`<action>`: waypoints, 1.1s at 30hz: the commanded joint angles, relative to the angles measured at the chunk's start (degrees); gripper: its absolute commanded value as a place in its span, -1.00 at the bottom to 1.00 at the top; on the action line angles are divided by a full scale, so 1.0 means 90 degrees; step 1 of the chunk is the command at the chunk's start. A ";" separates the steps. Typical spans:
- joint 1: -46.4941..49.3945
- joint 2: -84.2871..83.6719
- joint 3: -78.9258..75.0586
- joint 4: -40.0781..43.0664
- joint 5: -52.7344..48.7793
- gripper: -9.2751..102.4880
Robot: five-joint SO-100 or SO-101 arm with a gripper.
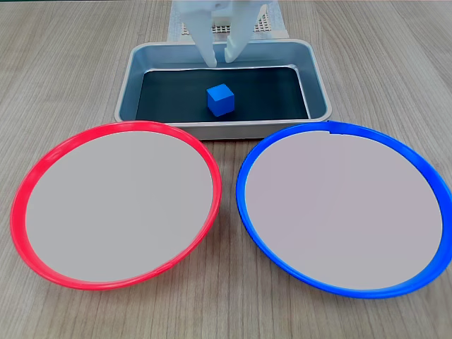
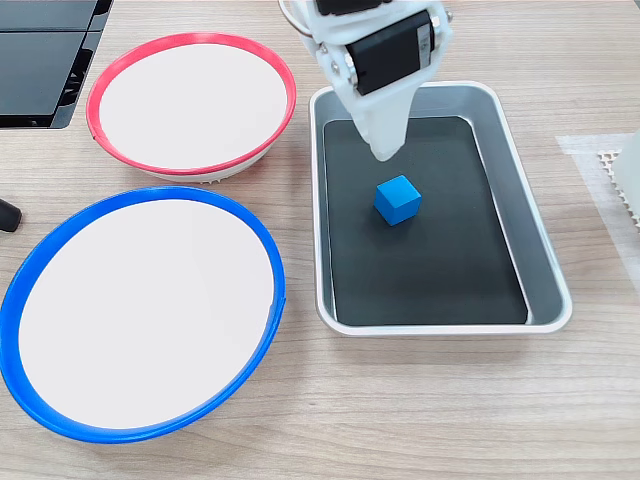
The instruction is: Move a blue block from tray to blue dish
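Above the tray's [image 1: 319, 85] far edge my gripper [image 1: 220, 61] hangs with its jaws parted a little and nothing between them. Below and nearer, apart from my fingertips, the blue block [image 1: 220, 99] sits mid-tray on the black bottom. Nothing is grasped yet; the blue dish [image 1: 417, 161] waits bare beside the red-rimmed dish [image 1: 42, 161].

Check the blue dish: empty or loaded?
Empty. The blue dish shows a bare pale centre in both fixed views; the block sits in the tray.
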 commanded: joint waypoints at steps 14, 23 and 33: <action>0.0908 0.1943 0.4014 -0.3320 -0.2041 -0.49; 0.0850 0.1943 0.4551 -0.3926 -0.1768 -0.45; 0.0527 0.1748 0.4648 -0.4473 -0.1162 -0.48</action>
